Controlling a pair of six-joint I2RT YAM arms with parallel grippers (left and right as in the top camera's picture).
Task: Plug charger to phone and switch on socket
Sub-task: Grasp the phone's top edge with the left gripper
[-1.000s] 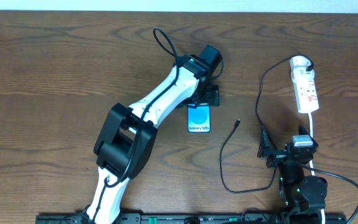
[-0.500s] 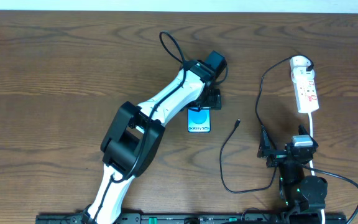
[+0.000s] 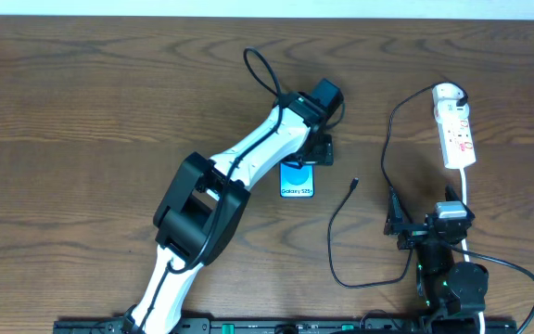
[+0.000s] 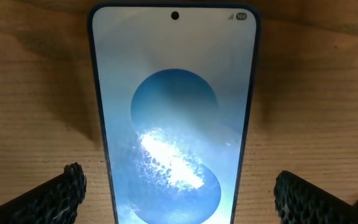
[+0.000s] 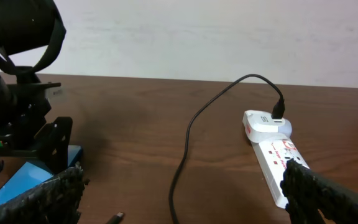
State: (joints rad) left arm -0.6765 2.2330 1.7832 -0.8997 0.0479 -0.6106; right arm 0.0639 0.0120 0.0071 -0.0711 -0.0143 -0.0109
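Note:
The phone (image 3: 297,180) lies flat mid-table, its cyan screen up; the screen fills the left wrist view (image 4: 174,112). My left gripper (image 3: 308,152) hangs over the phone's far end, open, with its fingers (image 4: 58,196) well clear of either long edge and nothing held. The charger cable (image 3: 385,148) loops from its black plug (image 3: 458,94) in the socket (image 3: 456,130) to a loose connector tip (image 3: 354,183), which lies right of the phone. Raised at the front right, my right gripper (image 3: 422,206) stands open and empty, with the cable (image 5: 188,146), socket (image 5: 272,149) and tip (image 5: 114,218) ahead of it.
The socket's thick white cord (image 3: 467,190) runs toward the front past my right arm. The cable's slack loop (image 3: 336,264) lies between phone and right arm. A black rail (image 3: 276,327) lines the table's front edge. My left arm's wrist (image 5: 23,118) stands at the left in the right wrist view.
My left arm has shifted slightly to the right over the phone's far end. Both grippers stay open, and the right arm, cable and phone have not moved.

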